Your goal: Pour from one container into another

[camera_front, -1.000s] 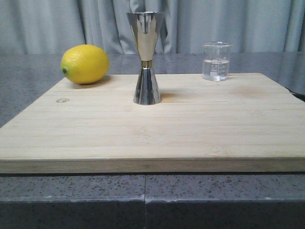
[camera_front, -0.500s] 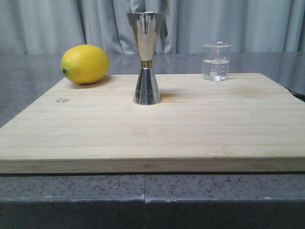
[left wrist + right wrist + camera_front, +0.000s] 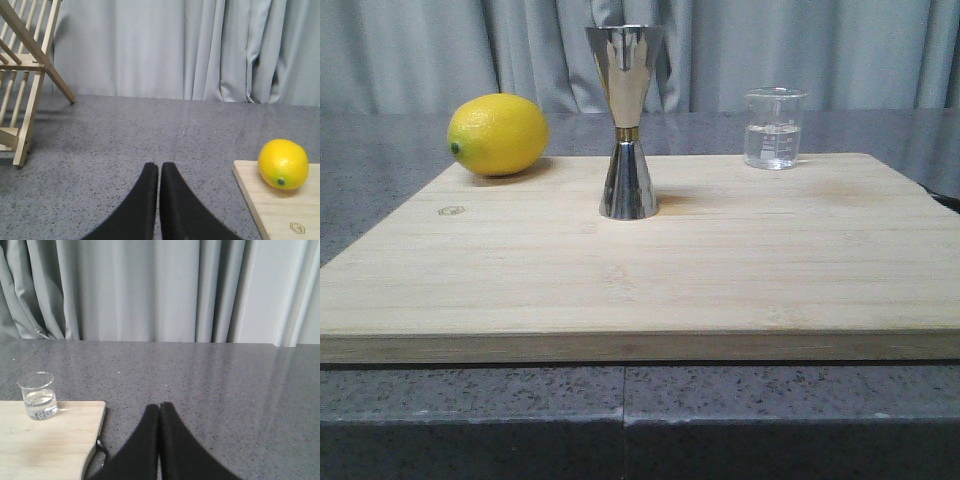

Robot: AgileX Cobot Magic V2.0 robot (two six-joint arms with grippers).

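Bamboo makes up the pale rectangular cutting board (image 3: 650, 270) that fills the near part of the front view, lying on a speckled grey stone counter (image 3: 620, 410). With the board's middle as the dial's centre, the tall shiny steel hourglass jigger with a thin gold band at its waist (image 3: 626, 120) stands upright at about 12 o'clock. The round yellow lemon (image 3: 498, 134) sits at 10 o'clock on the far left corner, and the small clear glass beaker with white printed marks (image 3: 774, 128) stands at 2 o'clock near the far edge, holding some clear liquid. Grey curtains (image 3: 800, 50) hang behind.

Neither arm shows in the front view. Each wrist camera shows black fingers pressed together and empty: the left gripper (image 3: 159, 167) hovers over bare counter off the board's left side, the right gripper (image 3: 159, 407) off its right side.

Judging by this, the pour has not begun; the reach is the step in hand. The right gripper is nearer the beaker and would need to part its fingers first.

Beaker and jigger stand well apart, with free board between them. The beaker's closeness to the far edge leaves little slack behind it.
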